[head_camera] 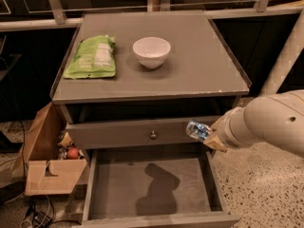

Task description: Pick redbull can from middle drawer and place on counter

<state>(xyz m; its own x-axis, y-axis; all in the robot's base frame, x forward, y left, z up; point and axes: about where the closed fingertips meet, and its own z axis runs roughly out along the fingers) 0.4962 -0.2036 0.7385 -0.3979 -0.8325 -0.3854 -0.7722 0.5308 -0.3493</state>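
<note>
The redbull can (197,129), small, silver and blue, is held tilted in my gripper (209,136) at the end of the pale arm coming in from the right. It hangs above the right side of the open middle drawer (114,186), in front of the closed drawer front with the round knob (153,135). The drawer floor is bare apart from the arm's shadow. The counter (199,61) lies above and behind the can.
A white bowl (151,52) and a green snack bag (91,56) sit on the counter's middle and left. A cardboard box (47,170) with small items stands on the floor at the left. A pale post (285,56) rises at the right.
</note>
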